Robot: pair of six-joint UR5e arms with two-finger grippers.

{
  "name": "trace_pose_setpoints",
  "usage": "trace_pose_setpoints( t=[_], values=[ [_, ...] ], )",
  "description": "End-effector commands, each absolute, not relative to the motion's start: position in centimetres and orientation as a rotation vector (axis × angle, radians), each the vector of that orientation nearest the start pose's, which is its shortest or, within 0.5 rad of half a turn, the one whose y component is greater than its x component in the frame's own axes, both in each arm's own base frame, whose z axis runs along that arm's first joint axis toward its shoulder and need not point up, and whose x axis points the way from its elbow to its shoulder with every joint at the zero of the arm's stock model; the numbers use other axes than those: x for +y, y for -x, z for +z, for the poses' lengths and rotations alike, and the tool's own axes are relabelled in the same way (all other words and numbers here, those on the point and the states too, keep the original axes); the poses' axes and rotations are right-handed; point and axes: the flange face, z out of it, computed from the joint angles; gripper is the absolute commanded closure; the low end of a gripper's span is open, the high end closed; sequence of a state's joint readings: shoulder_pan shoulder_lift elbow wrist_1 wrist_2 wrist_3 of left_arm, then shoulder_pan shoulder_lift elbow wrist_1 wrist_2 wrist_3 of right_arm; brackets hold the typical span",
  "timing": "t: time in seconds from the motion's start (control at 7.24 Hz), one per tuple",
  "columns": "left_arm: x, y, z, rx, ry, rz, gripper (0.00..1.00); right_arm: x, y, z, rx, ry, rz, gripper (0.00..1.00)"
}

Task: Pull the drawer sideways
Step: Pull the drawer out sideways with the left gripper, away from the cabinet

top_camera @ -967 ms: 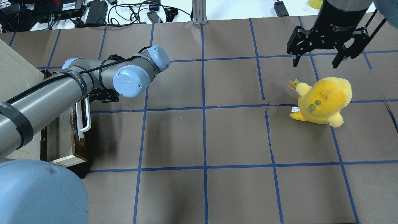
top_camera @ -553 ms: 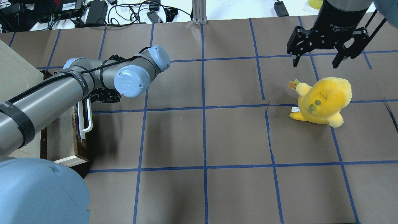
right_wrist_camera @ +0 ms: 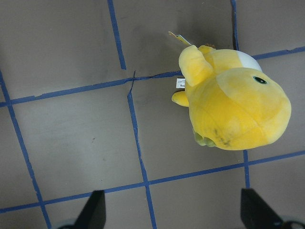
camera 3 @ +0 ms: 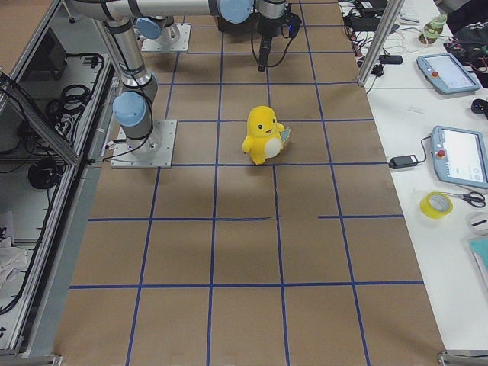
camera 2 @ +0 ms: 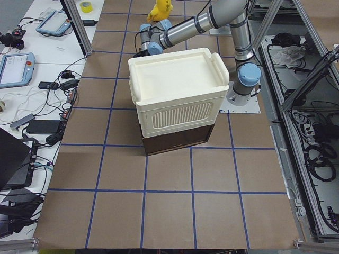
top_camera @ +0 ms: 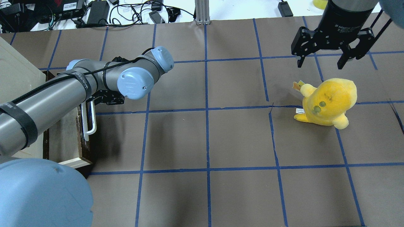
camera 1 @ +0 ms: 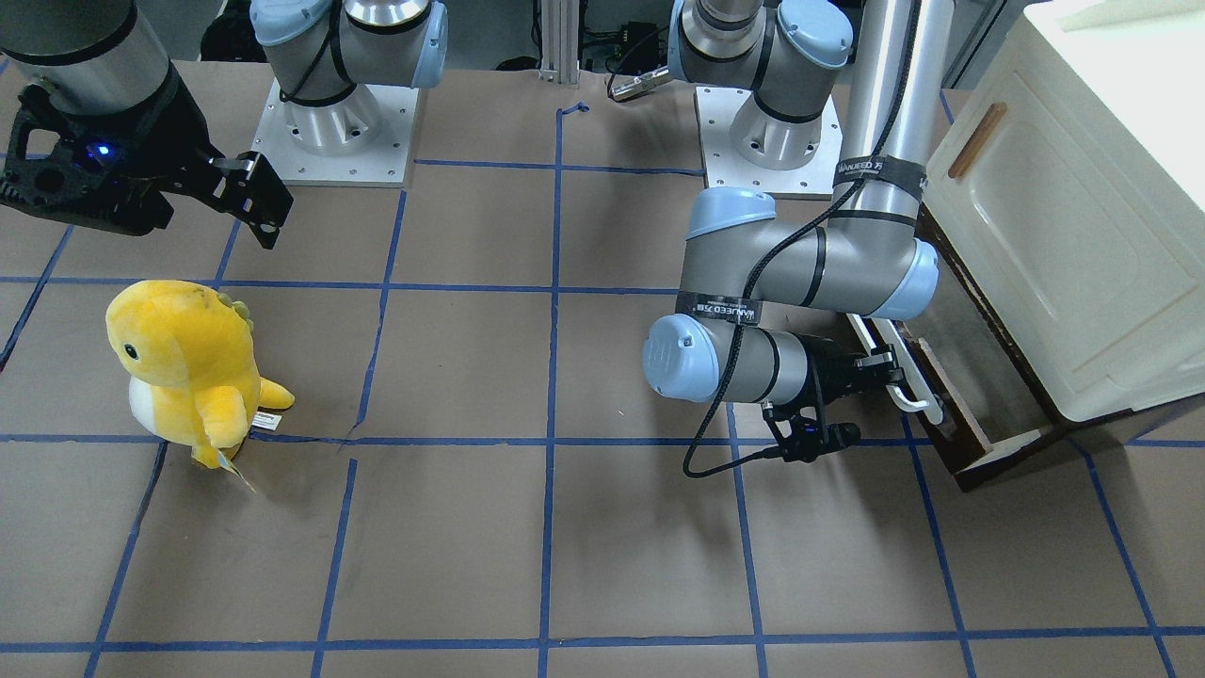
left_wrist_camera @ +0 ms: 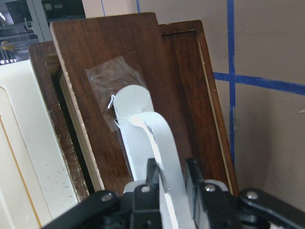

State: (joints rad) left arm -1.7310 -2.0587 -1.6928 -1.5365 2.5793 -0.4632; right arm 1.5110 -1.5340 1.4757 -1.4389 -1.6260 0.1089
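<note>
The drawer (top_camera: 66,135) has a dark brown front (left_wrist_camera: 109,62), a long white bar handle (top_camera: 90,121) and a pale inside. It sticks out sideways from under the cream-white cabinet (camera 1: 1064,207) and also shows in the front-facing view (camera 1: 941,405). My left gripper (left_wrist_camera: 169,171) is shut on the white handle (left_wrist_camera: 143,124) at its far end, as the front-facing view (camera 1: 890,372) also shows. My right gripper (top_camera: 320,61) is open and empty, hovering above the table beyond a yellow plush toy (top_camera: 328,101).
The cabinet (top_camera: 15,78) stands on the table's left half. The plush toy (camera 1: 188,367) stands on the right half and shows in the upper right of the right wrist view (right_wrist_camera: 233,105). Brown paper with blue tape lines covers the table. Cables and devices lie beyond the far edge.
My left arm has moved slightly to the right with the handle, and the drawer has slid a little further out of the cabinet. The right arm has not moved.
</note>
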Motion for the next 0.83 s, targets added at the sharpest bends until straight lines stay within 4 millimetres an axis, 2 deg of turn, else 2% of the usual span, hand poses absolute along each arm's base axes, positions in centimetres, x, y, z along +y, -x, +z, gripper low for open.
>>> trace_pose_setpoints(
  t=[0.0,0.69],
  values=[
    [-56.51,14.79,22.22,2.049,-0.032,0.206,0.8,-50.62,-9.7,50.35,3.185,-0.269,0.116,0.0],
    [-56.75,14.97,22.41,2.059,-0.03,0.201,0.8,-50.62,-9.7,50.35,3.185,-0.269,0.116,0.0]
  ],
)
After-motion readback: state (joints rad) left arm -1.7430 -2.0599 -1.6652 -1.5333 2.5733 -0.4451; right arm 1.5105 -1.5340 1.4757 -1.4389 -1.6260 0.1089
